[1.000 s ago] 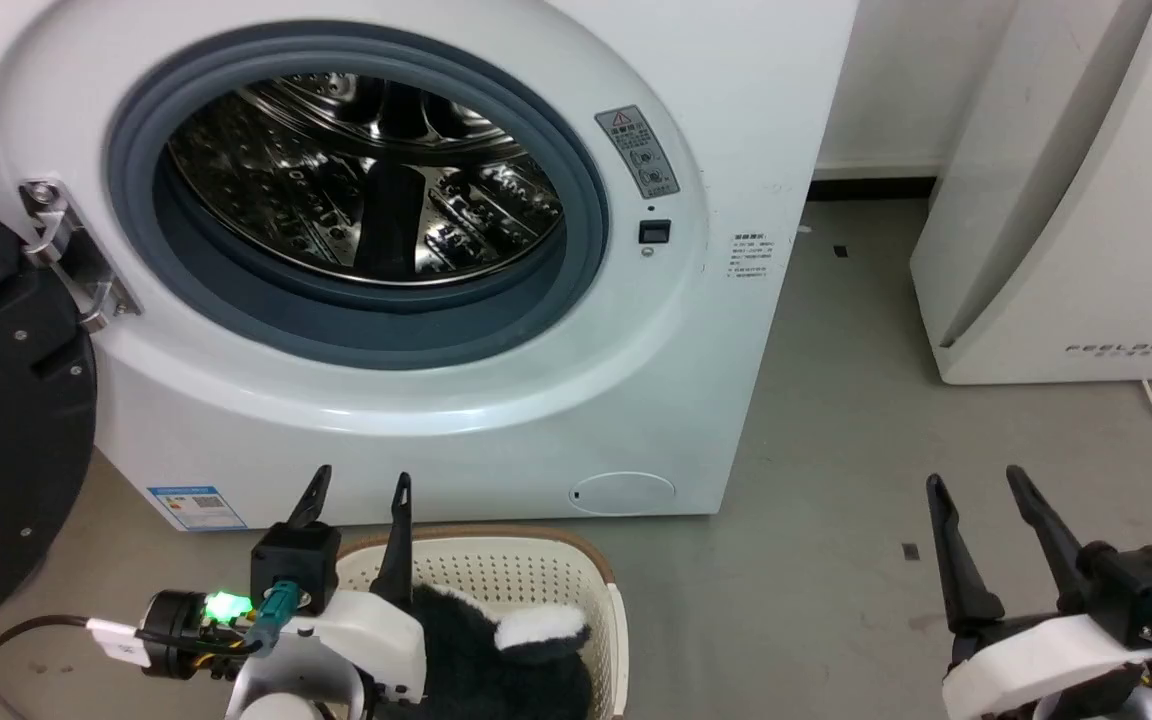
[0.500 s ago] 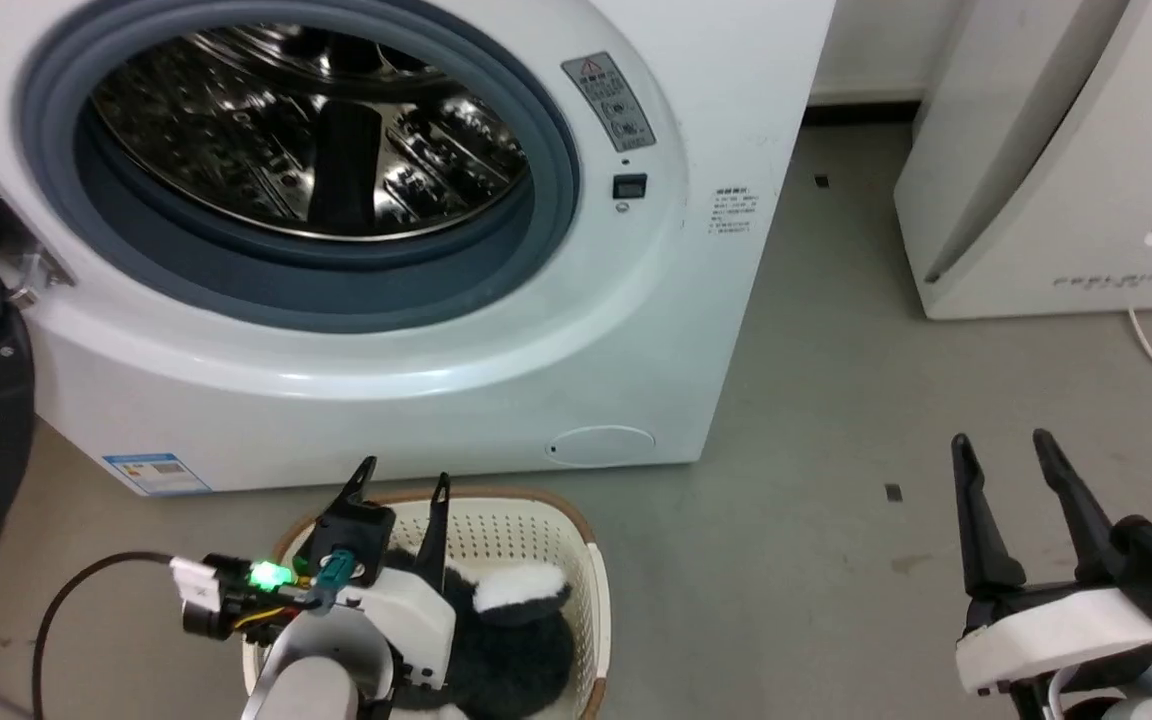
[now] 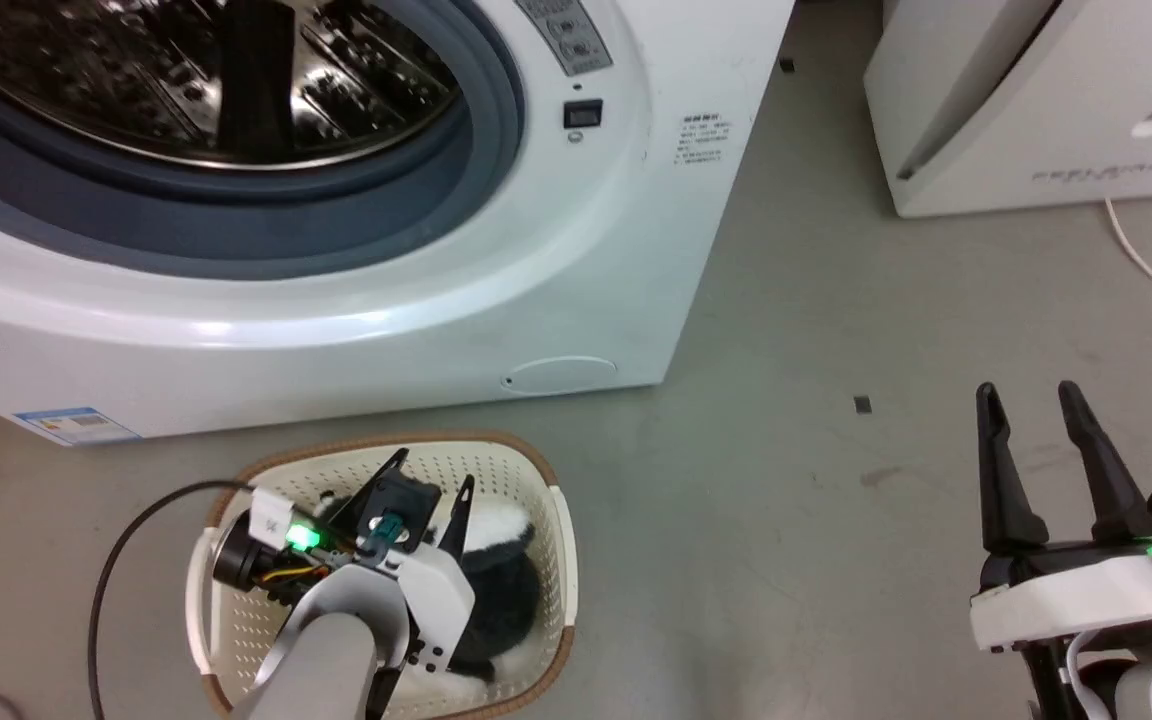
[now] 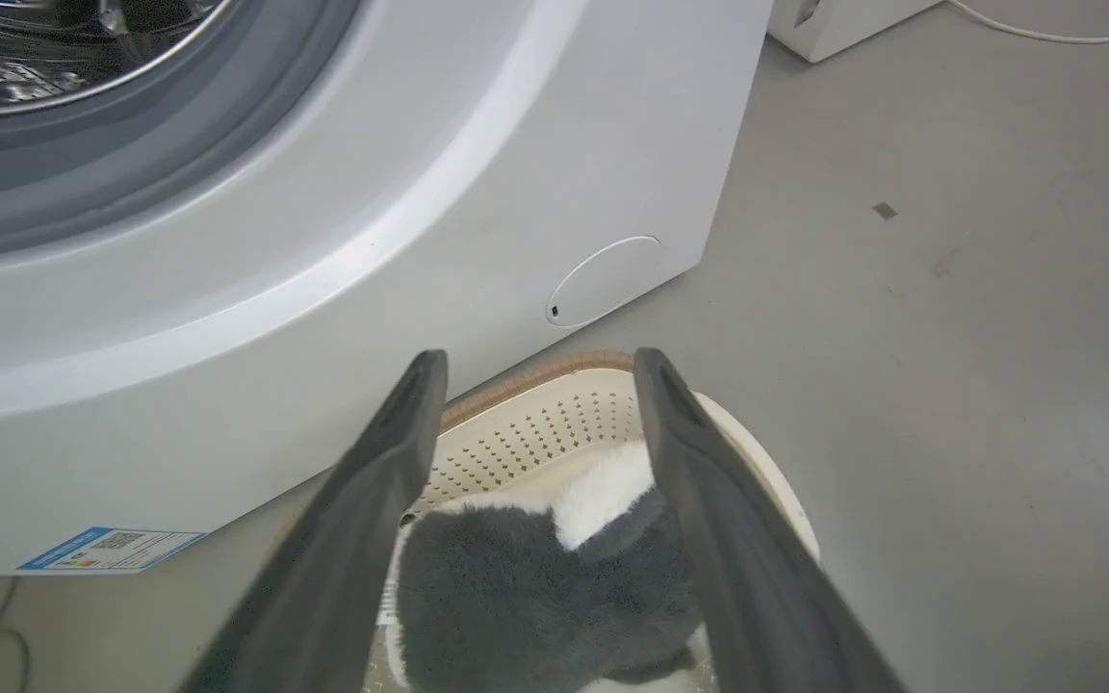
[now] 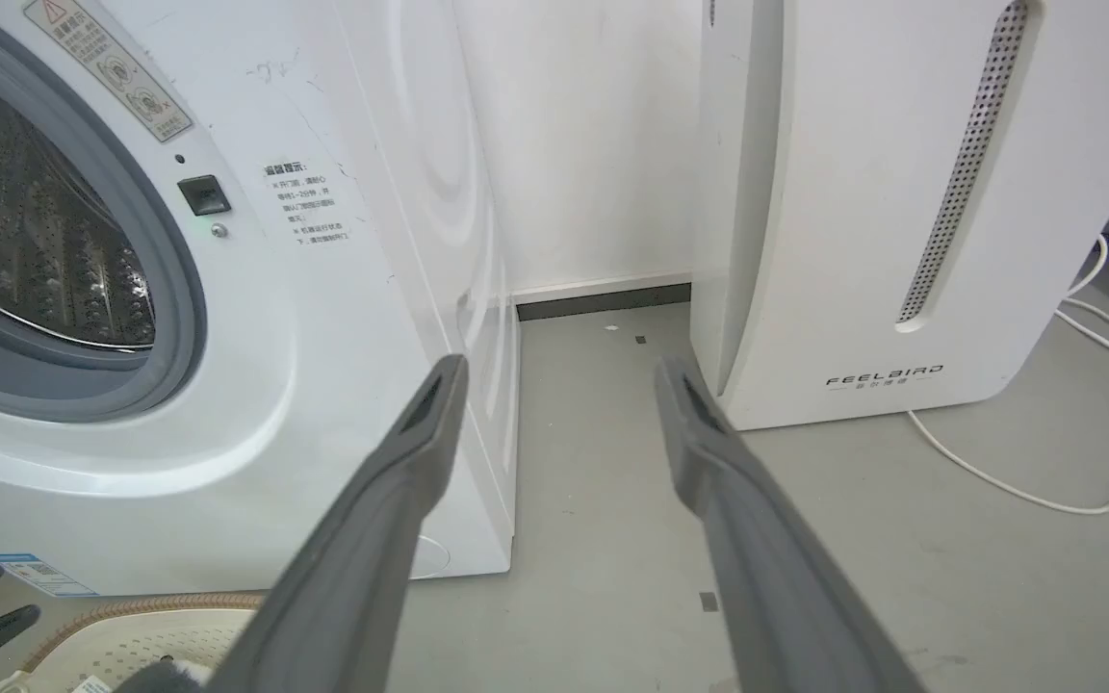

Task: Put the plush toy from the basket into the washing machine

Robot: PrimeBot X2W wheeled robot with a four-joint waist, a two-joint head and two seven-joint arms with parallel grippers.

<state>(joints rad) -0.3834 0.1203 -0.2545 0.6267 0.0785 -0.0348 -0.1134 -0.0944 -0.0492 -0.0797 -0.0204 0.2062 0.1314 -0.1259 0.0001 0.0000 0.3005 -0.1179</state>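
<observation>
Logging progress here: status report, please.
Left gripper open over plush toy, toy in basket. Right gripper open, holding nothing. Washing machine porthole open ahead.

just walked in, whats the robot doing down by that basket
The robot's left gripper is poised open over the basket, its fingers framing the black-and-white plush toy that lies inside; it has not closed on it yet. The basket sits on the floor right in front of the washing machine, whose porthole is open. The right gripper is open and empty, off to the side above the floor.
</observation>
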